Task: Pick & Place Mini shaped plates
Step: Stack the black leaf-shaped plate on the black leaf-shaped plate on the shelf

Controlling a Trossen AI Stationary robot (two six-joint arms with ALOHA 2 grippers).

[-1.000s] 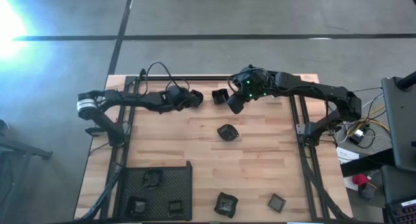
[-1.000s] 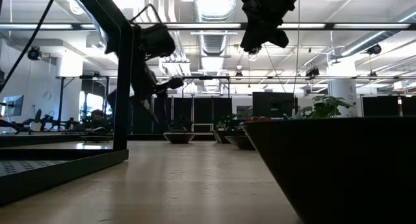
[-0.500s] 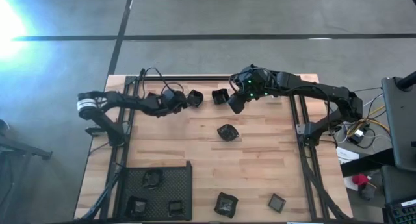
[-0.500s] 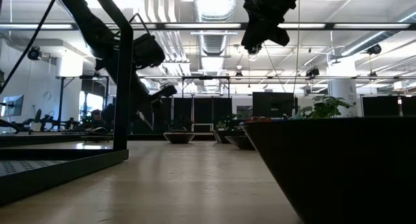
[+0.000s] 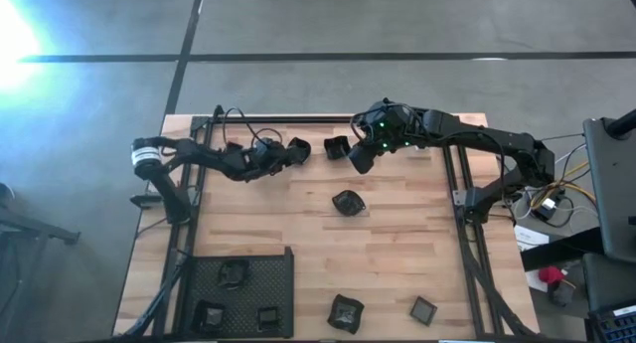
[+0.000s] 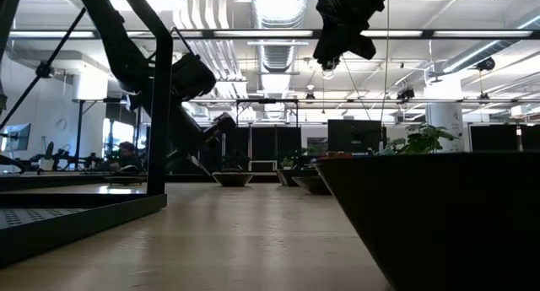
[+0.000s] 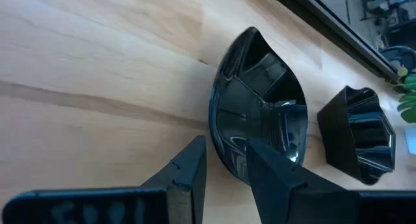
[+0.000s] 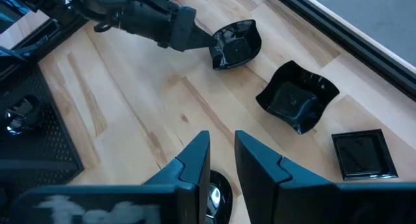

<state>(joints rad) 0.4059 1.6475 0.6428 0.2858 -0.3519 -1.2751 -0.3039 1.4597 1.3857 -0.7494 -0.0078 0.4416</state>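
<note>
My left gripper (image 5: 285,152) reaches in from the table's left near the far edge and is part open around the rim of a small glossy black dish (image 5: 297,146), which also shows in the right wrist view as the dish (image 8: 235,45). My right gripper (image 5: 360,159) hangs high over the far middle, narrowly open with nothing between its fingers (image 8: 222,152). A wavy-edged dish (image 8: 296,104) and a flat square plate (image 8: 357,152) rest by their bases on the wood beside it. Another round dish (image 5: 347,203) lies mid-table. My left gripper straddles the dish's rim (image 7: 220,149) on the side nearest the arm, one finger (image 7: 273,169) inside the bowl and the other finger (image 7: 188,172) outside. It comes slanting down from the table's left. The dish rests on the wood, not yet held.
A black mesh tray (image 5: 278,273) at the near left corner holds three dishes. Two more dishes (image 5: 345,311) (image 5: 424,309) lie at the near edge; one fills the low view's right (image 6: 439,223). Black frame rails run along both sides. Bare wood lies mid-table.
My left arm has drawn back a little toward the table's left and sunk slightly, its gripper coming down to the dish near the far edge. The right arm has kept still.
</note>
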